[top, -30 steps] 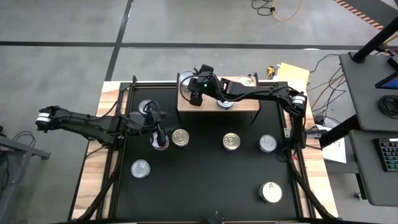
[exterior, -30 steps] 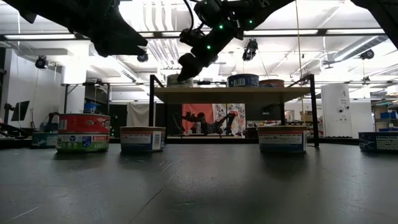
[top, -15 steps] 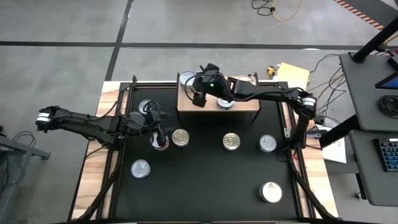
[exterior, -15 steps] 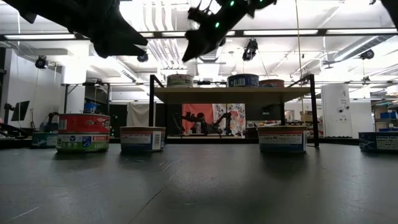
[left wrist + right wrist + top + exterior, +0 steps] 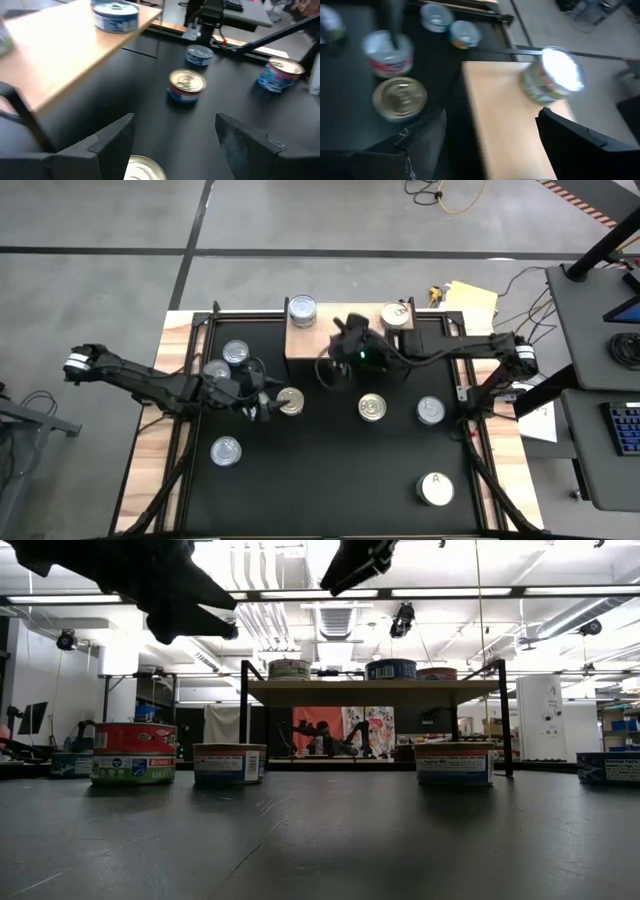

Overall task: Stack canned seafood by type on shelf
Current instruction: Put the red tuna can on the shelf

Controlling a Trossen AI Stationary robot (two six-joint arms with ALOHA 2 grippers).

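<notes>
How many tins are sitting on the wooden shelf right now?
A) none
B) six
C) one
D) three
D: the level view shows three tins on the shelf: a pale one at the left, a blue one in the middle and a reddish one just beside it.

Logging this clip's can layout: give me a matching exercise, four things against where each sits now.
Things:
1. white-topped can marked A
2. silver-topped can
3. left gripper
4. right gripper

Places:
a. above the black tabletop, just in front of the shelf
b. beside the gold-topped can
c. near right corner of the tabletop
d. left end of the shelf

Pairs: 1-c, 2-d, 3-b, 4-a
</notes>
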